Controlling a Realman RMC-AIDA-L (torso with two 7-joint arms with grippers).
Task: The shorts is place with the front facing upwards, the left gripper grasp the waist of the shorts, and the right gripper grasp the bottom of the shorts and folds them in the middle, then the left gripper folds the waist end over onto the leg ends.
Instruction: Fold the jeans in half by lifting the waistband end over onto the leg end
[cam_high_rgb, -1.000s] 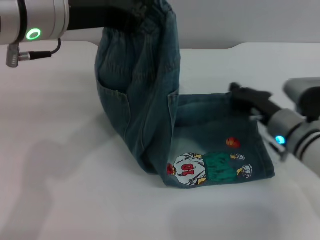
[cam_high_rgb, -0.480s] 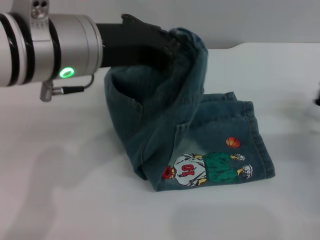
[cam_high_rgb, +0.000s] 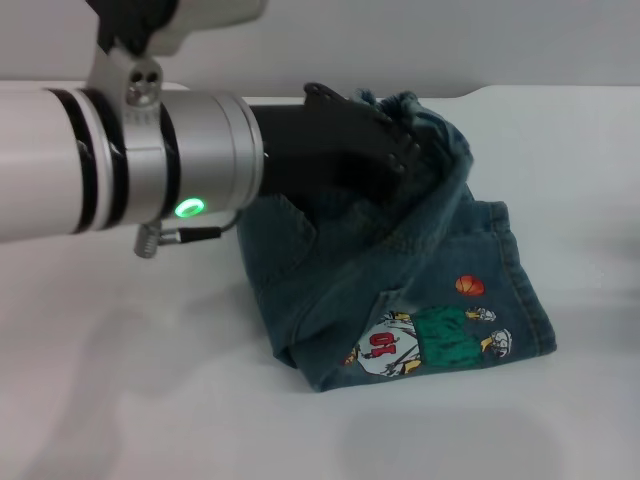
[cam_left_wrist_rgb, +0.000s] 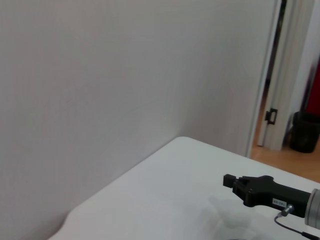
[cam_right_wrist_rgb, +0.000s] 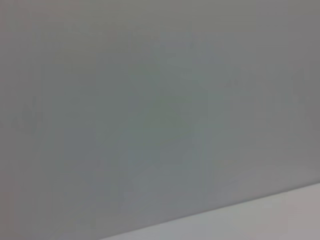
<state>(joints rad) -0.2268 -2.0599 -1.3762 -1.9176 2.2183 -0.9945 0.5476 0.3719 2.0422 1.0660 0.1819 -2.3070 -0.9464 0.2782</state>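
On the white desk (cam_high_rgb: 120, 400) lie folded blue denim shorts (cam_high_rgb: 440, 300) with a cartoon print; the left gripper (cam_high_rgb: 405, 150), jaws seemingly clamped on their waist, holds it above the leg ends.

A plain indoor room is showing: bare white wall (cam_left_wrist_rgb: 125, 75), white table (cam_left_wrist_rgb: 165, 200), door (cam_left_wrist_rgb: 277, 100) opening onto wooden flooring.

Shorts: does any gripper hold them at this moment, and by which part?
The left gripper holds the shorts by the waist end. The right gripper holds nothing.
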